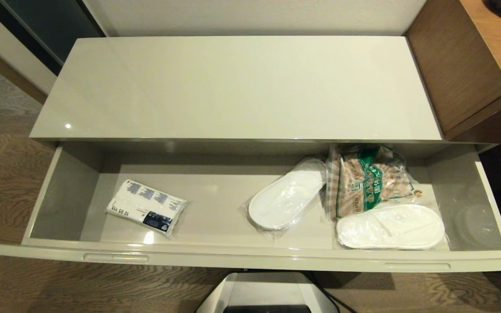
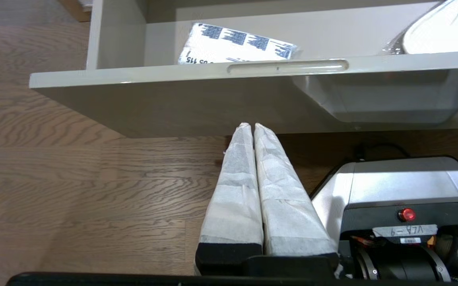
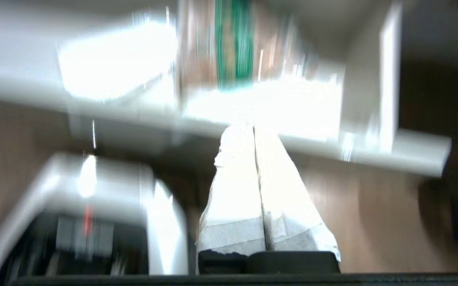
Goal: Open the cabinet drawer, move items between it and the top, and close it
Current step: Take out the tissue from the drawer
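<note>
The wide grey-beige cabinet drawer (image 1: 250,258) stands pulled fully out below the glossy cream top (image 1: 237,87), which is bare. Inside, the small white packet with blue-grey print (image 1: 147,206) lies at the left. The clear bag with green print and brown contents (image 1: 365,180) lies at the right rear. Neither arm shows in the head view. My left gripper (image 2: 251,126) is shut and empty, low in front of the drawer's left slot handle (image 2: 288,66). My right gripper (image 3: 248,129) is shut and empty, below the drawer front near the green-printed bag (image 3: 233,43).
Two white slippers in clear wrap lie in the drawer, one in the middle (image 1: 286,198) and one at the front right (image 1: 390,227). Brown wooden furniture (image 1: 472,65) stands to the right of the cabinet. My base (image 1: 268,293) sits on the wood floor below the drawer front.
</note>
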Robot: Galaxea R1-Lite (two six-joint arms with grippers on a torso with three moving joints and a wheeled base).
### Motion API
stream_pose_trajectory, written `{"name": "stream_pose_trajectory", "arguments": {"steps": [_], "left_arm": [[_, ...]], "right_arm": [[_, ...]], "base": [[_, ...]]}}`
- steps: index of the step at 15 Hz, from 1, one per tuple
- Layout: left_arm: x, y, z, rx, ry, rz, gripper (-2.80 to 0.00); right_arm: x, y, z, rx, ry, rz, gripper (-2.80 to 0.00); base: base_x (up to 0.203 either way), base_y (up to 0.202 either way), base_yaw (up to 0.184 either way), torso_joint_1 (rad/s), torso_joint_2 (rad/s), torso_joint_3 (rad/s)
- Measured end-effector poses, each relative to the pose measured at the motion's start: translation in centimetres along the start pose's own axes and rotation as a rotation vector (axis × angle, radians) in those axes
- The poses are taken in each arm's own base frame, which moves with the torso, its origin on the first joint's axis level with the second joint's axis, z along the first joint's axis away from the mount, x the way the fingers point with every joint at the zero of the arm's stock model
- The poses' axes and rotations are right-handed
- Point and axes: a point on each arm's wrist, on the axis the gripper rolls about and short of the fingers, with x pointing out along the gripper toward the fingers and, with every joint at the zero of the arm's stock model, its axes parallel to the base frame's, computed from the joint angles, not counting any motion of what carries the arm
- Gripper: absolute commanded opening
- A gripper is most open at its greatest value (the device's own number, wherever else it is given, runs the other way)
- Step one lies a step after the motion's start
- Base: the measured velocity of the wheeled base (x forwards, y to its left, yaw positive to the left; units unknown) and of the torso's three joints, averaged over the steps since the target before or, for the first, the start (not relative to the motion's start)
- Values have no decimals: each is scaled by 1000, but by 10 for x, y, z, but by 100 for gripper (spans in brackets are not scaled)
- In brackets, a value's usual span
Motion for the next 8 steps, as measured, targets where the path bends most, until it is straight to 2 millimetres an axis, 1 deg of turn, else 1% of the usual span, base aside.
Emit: {"name": "stream_pose_trajectory", "arguments": {"steps": [1, 2, 5, 8], "left_arm": [[0, 0, 0, 0, 0, 0, -280], [0, 0, 0, 0, 0, 0, -280], [0, 0, 0, 0, 1, 0, -280], [0, 0, 0, 0, 1, 0, -280]], "right_arm": [[1, -1, 4, 5, -64, -5, -280], [1, -1, 4, 13, -72, -14, -280], [2, -3, -2, 20, -24, -123, -280], [2, -2, -4, -38, -12, -103, -280]], "base": [[0, 0, 0, 0, 0, 0], [0, 0, 0, 0, 0, 0], [0, 0, 0, 0, 0, 0], [0, 0, 0, 0, 0, 0]]}}
